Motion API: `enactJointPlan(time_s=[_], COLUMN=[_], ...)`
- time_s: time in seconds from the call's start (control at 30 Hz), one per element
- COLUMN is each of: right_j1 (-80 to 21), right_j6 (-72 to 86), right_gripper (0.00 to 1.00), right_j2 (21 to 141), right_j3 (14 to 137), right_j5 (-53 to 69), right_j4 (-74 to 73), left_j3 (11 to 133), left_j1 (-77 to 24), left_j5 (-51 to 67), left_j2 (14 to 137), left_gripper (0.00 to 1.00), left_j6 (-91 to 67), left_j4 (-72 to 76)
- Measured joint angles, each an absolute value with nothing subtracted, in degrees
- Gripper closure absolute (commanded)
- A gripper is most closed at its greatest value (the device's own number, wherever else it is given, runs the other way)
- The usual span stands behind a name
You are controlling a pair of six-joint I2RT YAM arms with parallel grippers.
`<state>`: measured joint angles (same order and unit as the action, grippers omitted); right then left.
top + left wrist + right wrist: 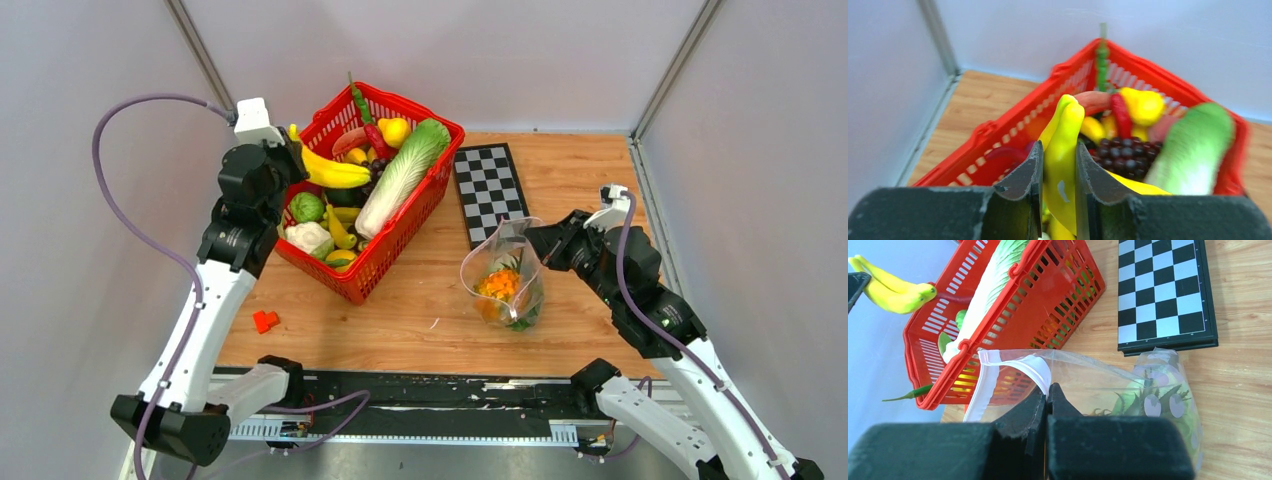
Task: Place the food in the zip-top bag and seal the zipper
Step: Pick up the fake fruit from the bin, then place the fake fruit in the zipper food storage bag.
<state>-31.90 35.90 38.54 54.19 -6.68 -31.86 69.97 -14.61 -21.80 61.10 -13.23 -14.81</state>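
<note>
Left gripper [1059,150] pinches the yellow bananas [1064,125] between its two black fingers, holding the fruit in the air above the far left rim of the red mesh basket [385,262]. Inside the basket lie a long leafy green lettuce [405,175], a red chilli [378,140], dark grapes [1125,152], a white cauliflower [308,237] and other toy produce heaped together.

Right gripper [1047,390], its fingers pressed together, nips the zipper strip [1034,364] at the mouth of the zip-top bag [505,275]. The bag sits on the wooden table [420,320] to the right of the basket and apart from it, with its mouth lifted toward the gripper and gaping open. An orange piece [499,283] and green leaves [1133,400] show through the clear, dotted plastic at the bag's bottom.

Just behind the bag lies a black-and-white chessboard [489,190], flat on the wood beside the basket's right corner. A small red piece [265,321] rests alone on the table near the left arm, well apart from the bag.
</note>
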Motion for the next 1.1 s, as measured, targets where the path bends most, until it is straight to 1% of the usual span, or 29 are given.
enactJointPlan(time_s=[0.17, 0.27, 0.4, 0.57, 0.77, 0.93, 1.1], right_j1=[-31.9, -31.9, -31.9, -31.9, -31.9, -31.9, -31.9], right_j6=[35.9, 35.9, 36.0, 36.0, 36.1, 36.1, 36.1], right_gripper=[1.0, 1.0, 1.0, 1.0, 1.0, 1.0, 1.0], right_j2=[38.6, 38.8, 39.6, 40.2, 40.9, 41.0, 40.9], right_j3=[54.2, 54.2, 54.1, 54.1, 54.1, 54.1, 54.1], right_j5=[-6.3, -5.9, -5.5, -5.5, -5.2, -4.9, -5.0], right_j4=[-31.7, -31.2, -30.5, -29.7, -29.2, -29.2, -29.3], left_j3=[67.8, 65.1, 62.0, 60.5, 56.8, 52.9, 52.1], left_j1=[-17.8, -25.7, -37.9, -52.0, -63.8, -69.8, -74.1], left_j5=[-7.7, -3.0, -0.9, -4.3, -11.2, -17.4, -24.7], left_j2=[55.5, 51.8, 49.4, 51.6, 56.9, 61.2, 67.6], left_gripper=[1.0, 1.0, 1.0, 1.0, 1.0, 1.0, 1.0], left_j6=[-13.4, -11.6, -8.2, -1.4, 8.5, 15.3, 23.8], left_j4=[-9.6, -3.7, 3.3, 8.7, 15.9, 25.7, 38.4])
